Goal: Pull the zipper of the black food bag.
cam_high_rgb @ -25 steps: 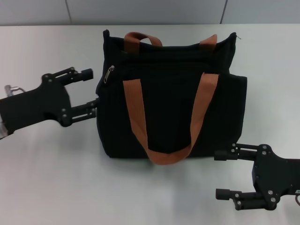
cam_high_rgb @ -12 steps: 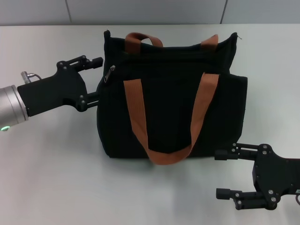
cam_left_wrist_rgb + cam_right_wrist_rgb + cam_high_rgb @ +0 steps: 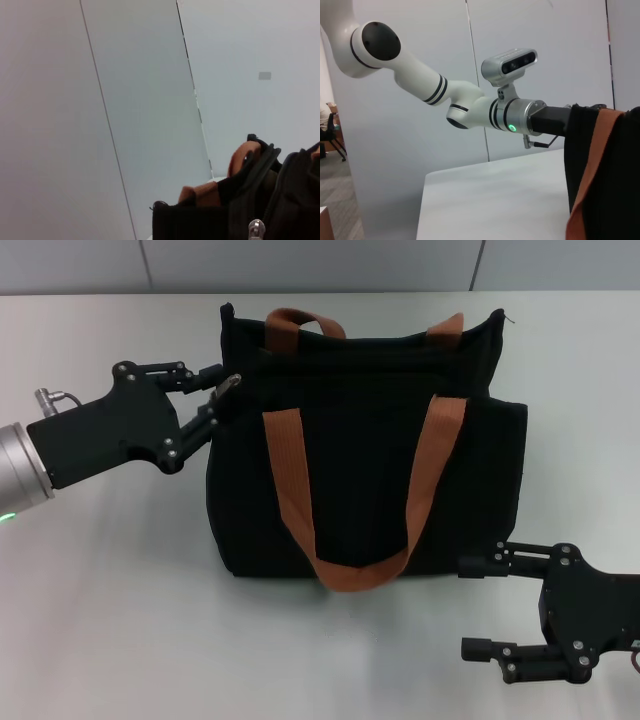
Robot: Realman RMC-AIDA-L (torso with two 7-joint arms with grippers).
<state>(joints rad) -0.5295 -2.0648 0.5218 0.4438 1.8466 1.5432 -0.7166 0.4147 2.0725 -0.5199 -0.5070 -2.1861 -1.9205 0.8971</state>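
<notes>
The black food bag [image 3: 365,450] stands on the white table with two orange-brown strap handles [image 3: 355,570]. Its silver zipper [image 3: 230,386] sits at the top left corner of the zip track. My left gripper [image 3: 222,387] is at that corner, its fingers [image 3: 205,371] closed in on the zipper tab. The left wrist view shows the zipper tab [image 3: 256,229] at the edge of the picture, with the bag's top [image 3: 200,220] and a handle [image 3: 245,152] beyond it. My right gripper [image 3: 480,608] is open and empty, parked at the bag's front right corner, not touching it.
The white table [image 3: 110,620] carries only the bag. A grey wall [image 3: 320,265] runs behind the table's far edge. The right wrist view shows the bag's side [image 3: 620,170], a strap [image 3: 590,170] and my left arm [image 3: 470,100] beyond it.
My left gripper has moved right to the bag's top left corner and its fingers have narrowed around the zipper tab. The right arm has not moved.
</notes>
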